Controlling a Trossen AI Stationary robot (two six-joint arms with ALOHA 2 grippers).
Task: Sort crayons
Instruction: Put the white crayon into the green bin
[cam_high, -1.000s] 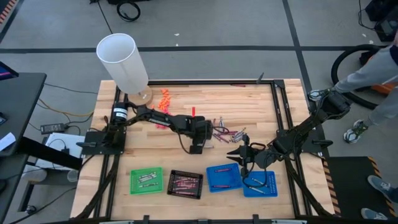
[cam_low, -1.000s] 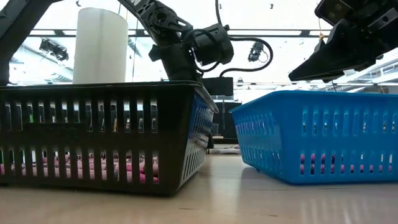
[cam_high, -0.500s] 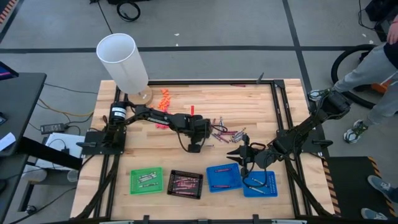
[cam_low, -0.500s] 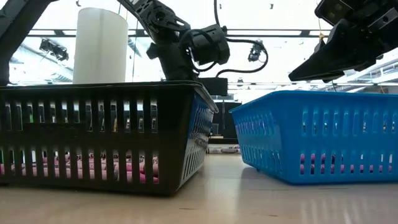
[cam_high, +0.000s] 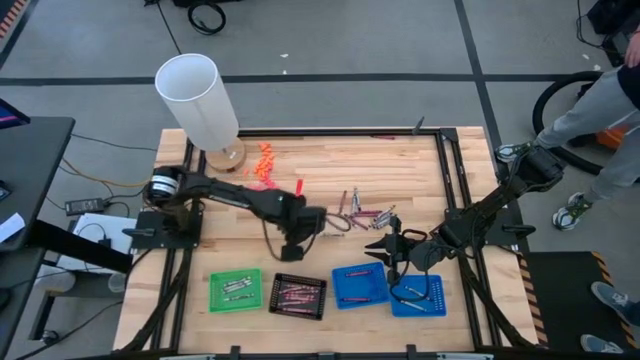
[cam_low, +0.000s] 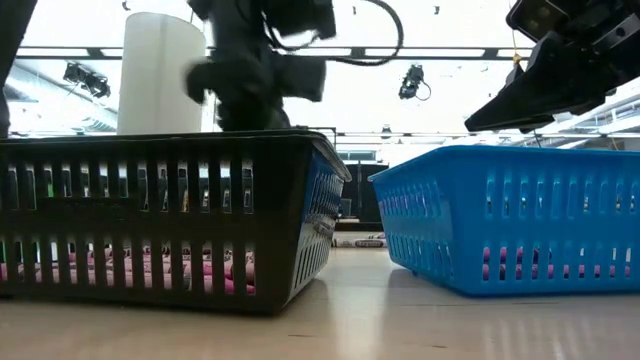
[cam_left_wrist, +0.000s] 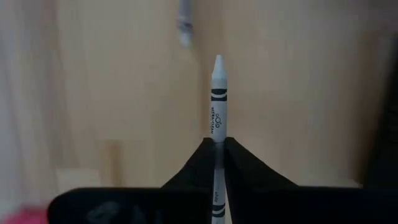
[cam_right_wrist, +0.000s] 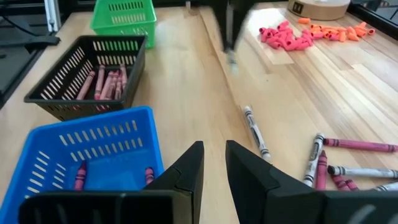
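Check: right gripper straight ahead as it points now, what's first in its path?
Likely the lone silver-grey crayon lying on the wood ahead of the right gripper; depth is uncertain, and it may pass over it.

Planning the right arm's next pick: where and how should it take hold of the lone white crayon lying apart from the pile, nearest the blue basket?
Grip the white crayon at mid-length, coming straight down from above with the right tool, fingers either side of its thin shaft. It lies flat on bare wood, clear of the crayon pile, so there is probably room on both sides.
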